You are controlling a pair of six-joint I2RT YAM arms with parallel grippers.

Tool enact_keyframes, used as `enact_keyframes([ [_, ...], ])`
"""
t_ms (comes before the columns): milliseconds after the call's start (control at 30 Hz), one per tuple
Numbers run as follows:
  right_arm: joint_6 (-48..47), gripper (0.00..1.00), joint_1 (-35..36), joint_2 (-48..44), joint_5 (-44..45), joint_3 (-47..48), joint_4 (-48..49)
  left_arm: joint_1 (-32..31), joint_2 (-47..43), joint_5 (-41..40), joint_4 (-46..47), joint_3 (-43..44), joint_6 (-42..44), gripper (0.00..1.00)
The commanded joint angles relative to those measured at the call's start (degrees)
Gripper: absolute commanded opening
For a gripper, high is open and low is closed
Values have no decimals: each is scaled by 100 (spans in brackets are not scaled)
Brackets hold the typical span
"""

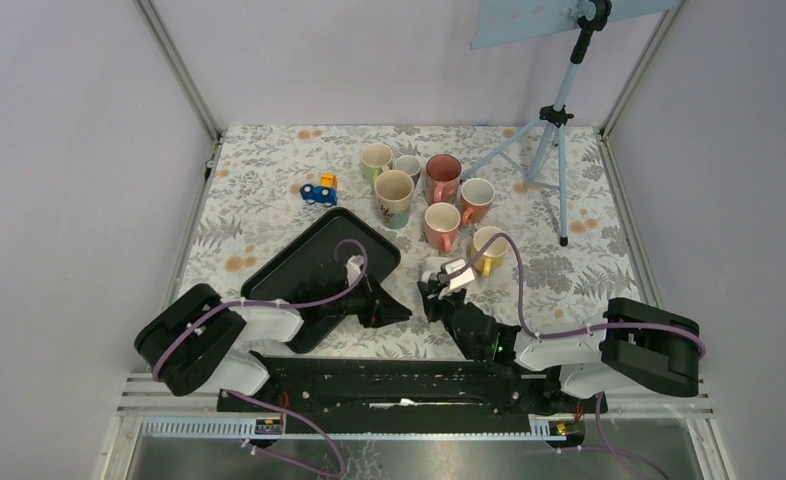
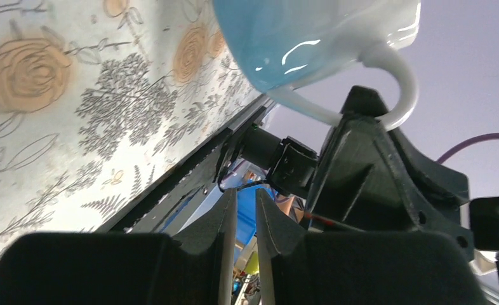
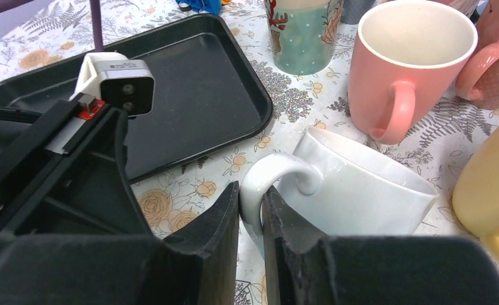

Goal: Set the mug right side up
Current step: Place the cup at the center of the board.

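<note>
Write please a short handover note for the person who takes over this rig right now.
Right gripper: shut on the handle of the white mug.
Left gripper: slightly open, empty, near that mug.
White mug: tilted on its side, between the black tray and the yellow mug; whether it rests on the table I cannot tell.
Done: handle gripped.
Left: bring the mug fully upright, set it down, release.
</note>
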Motion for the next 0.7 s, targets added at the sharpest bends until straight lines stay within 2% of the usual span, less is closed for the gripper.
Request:
enact_keyframes([
  [0,242,0,143,-59,448,-85,1018,-149,333,-296,1105,294,-348,18],
  [133,386,0,262,26,482,-173,1117,-292,702,-425,1239,342,-434,16],
  [267,467,0,461,148,602,-194,1209,-387,1268,-395,1900,342,-694,14],
  [500,589,0,686,247,779,-212,1194,-486,1693,-507,2559,280,-998,13],
  [667,801,0,755,164,784,-271,1052,-555,1812,-599,2512,336,-1008,12],
])
